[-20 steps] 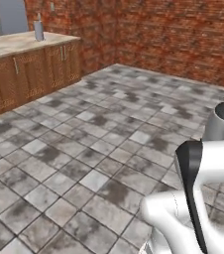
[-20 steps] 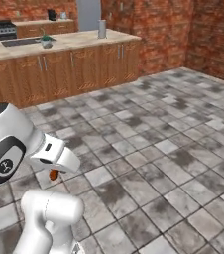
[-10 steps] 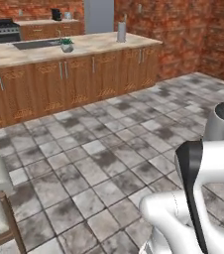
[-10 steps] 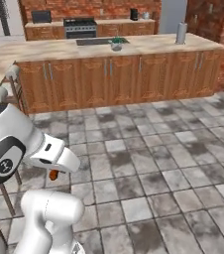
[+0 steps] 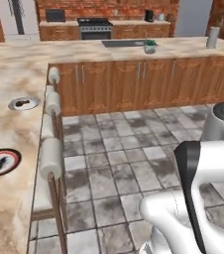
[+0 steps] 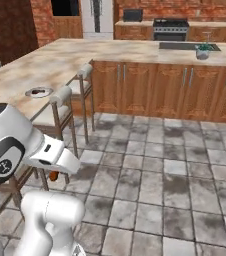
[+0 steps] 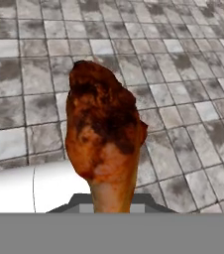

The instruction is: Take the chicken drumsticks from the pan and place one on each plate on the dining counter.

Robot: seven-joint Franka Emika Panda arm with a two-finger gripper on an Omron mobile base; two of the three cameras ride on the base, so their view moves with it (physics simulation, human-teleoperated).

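The arm folds low over the tiled floor, its pincer [image 7: 113,208] pinching a drumstick [image 7: 104,136] by the thin end. Both plates [image 5: 1,161] [image 5: 24,103] sit near the bench's [image 5: 15,198] stool-side edge, the farther one carrying a drumstick.

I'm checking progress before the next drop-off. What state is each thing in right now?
Gripper: shut on the drumstick, over the tiled floor.
Drumstick: held by its thin bone end, thick end away from the hand.
Greyish-white plate: on the dining counter, something dark lying on it.
Red-ringed plate: on the dining counter, nearer the base; whether it holds food is unclear.
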